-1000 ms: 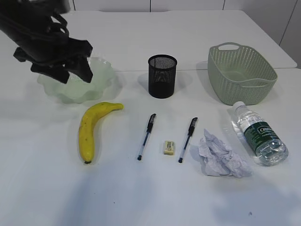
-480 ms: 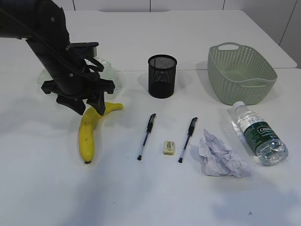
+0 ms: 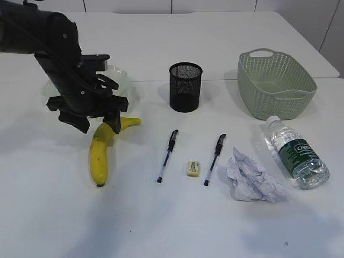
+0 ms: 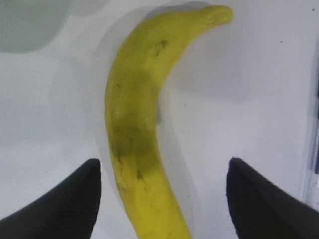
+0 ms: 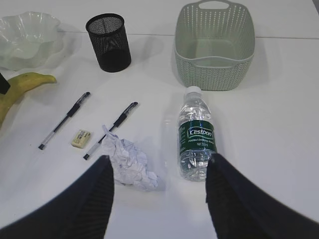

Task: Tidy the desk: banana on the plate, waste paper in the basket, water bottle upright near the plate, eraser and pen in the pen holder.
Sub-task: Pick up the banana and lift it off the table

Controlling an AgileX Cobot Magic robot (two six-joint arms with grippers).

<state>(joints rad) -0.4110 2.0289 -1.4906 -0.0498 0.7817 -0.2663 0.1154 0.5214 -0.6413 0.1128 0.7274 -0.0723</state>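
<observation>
Nothing tidied yet. Left fingers open astride banana, mid-left; right fingers open, empty; all items loose on table.

Slanted exterior; wrists look down (sharing banana).

My table is plain white, smooth and evenly lit from above, with soft grey shadows on it. A seam crosses it farther back where a second white top begins. Beyond that I see pale wall panels with thin vertical joints.
</observation>
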